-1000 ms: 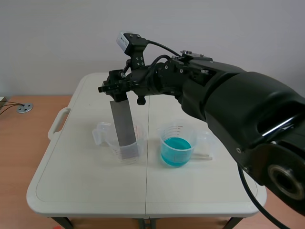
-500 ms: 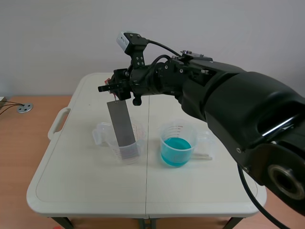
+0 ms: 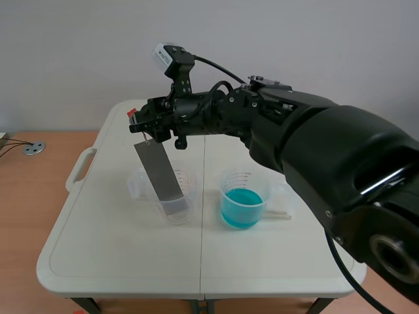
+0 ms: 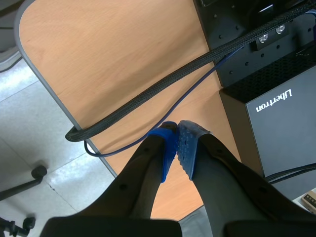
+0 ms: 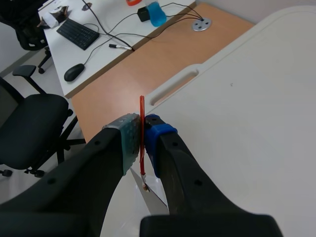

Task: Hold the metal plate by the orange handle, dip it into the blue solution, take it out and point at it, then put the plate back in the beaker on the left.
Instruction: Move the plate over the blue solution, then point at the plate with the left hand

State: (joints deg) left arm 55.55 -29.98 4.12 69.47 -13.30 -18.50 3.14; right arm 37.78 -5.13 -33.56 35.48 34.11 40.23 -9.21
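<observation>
Scene view: right gripper [image 3: 139, 122] clamped on the orange handle [image 5: 141, 111], metal plate [image 3: 159, 171] slanting down from it, lower end inside the left beaker [image 3: 140, 184]. Blue solution [image 3: 241, 208] just beside, toward the robot's right. Left wrist view: left gripper [image 4: 177, 143] closed on nothing, plate nowhere in sight.

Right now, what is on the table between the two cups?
Nothing. In the scene view, only bare white table lies between the clear beaker and the beaker of blue solution.
</observation>
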